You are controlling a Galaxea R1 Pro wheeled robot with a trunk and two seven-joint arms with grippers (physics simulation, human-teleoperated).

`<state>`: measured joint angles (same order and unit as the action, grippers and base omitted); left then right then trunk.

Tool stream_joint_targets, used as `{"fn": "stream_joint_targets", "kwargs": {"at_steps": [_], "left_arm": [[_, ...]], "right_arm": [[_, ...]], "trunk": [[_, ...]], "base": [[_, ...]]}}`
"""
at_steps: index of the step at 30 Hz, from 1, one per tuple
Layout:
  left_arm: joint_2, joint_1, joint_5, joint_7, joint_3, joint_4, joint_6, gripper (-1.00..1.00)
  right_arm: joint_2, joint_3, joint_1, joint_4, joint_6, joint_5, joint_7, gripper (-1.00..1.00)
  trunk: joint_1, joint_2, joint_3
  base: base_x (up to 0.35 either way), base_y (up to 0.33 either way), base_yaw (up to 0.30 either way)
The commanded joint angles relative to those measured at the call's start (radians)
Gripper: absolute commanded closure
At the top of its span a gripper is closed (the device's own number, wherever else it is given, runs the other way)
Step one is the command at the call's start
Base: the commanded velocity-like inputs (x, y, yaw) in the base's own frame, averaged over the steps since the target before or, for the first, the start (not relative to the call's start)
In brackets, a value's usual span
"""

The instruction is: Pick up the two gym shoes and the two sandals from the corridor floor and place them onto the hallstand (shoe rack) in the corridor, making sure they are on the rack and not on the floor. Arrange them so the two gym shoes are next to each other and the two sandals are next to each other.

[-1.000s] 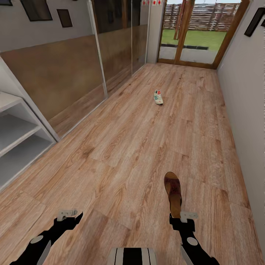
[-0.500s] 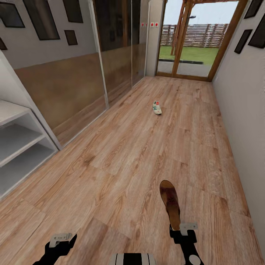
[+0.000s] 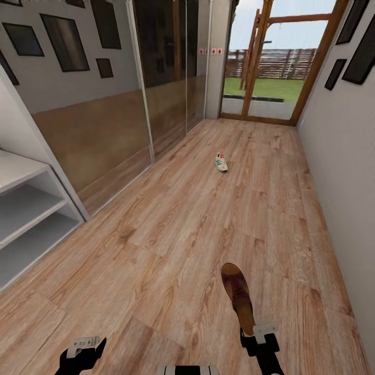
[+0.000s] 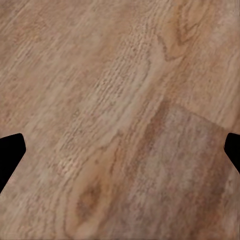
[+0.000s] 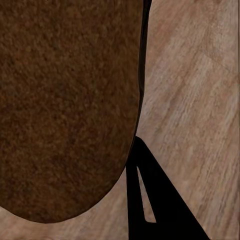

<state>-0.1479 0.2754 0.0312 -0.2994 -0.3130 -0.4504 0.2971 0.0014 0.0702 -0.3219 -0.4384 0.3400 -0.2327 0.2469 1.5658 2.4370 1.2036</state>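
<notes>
Head view: the camera has tilted up since a second ago, so more of the doorway shows. The right gripper stays clenched on the heel of a sandal, carried above the corridor floor. The hallstand, the goal, stands well to the sandal's left; one gym shoe lies far beyond it, towards the glass door. Nothing blocks the way.

Left wrist view: the jaws are spread, empty, over planks.

Right wrist view: the sandal's sole is pressed against a finger.
</notes>
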Motion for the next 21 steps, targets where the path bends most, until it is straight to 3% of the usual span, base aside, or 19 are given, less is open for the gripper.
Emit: {"fn": "stream_joint_targets", "kwargs": {"at_steps": [1, 4, 7, 16, 21], "left_arm": [[0.001, 0.001, 0.004, -0.004, -0.008, 0.001, 0.002, -1.0], [0.001, 0.001, 0.004, 0.049, -0.009, 0.001, 0.003, -1.0], [0.006, 0.001, 0.006, 0.079, -0.008, 0.002, 0.003, -1.0], [0.025, 0.001, 0.009, 0.098, -0.008, 0.016, 0.005, -1.0], [0.025, 0.001, 0.01, 0.096, -0.004, 0.028, 0.007, -1.0]], "right_arm": [[-0.001, 0.003, -0.001, 0.009, 0.004, -0.002, 0.009, 1.0], [-0.005, -0.02, 0.0, 0.055, 0.018, 0.065, 0.008, 1.0], [-0.006, -0.034, 0.0, 0.078, 0.023, 0.1, 0.008, 1.0], [-0.005, -0.039, 0.0, 0.126, 0.065, 0.13, 0.006, 1.0], [-0.008, -0.042, 0.0, 0.127, 0.067, 0.13, 0.006, 1.0]], "trunk": [[-0.004, -0.007, -0.004], [-0.016, -0.028, -0.018], [-0.027, -0.049, -0.032], [-0.062, -0.112, -0.071], [-0.069, -0.126, -0.078]], "base": [[0.0, 0.0, 0.0], [0.0, 0.0, 0.0], [0.0, 0.0, 0.0], [0.0, 0.0, 0.0], [0.0, 0.0, -0.035]]}}
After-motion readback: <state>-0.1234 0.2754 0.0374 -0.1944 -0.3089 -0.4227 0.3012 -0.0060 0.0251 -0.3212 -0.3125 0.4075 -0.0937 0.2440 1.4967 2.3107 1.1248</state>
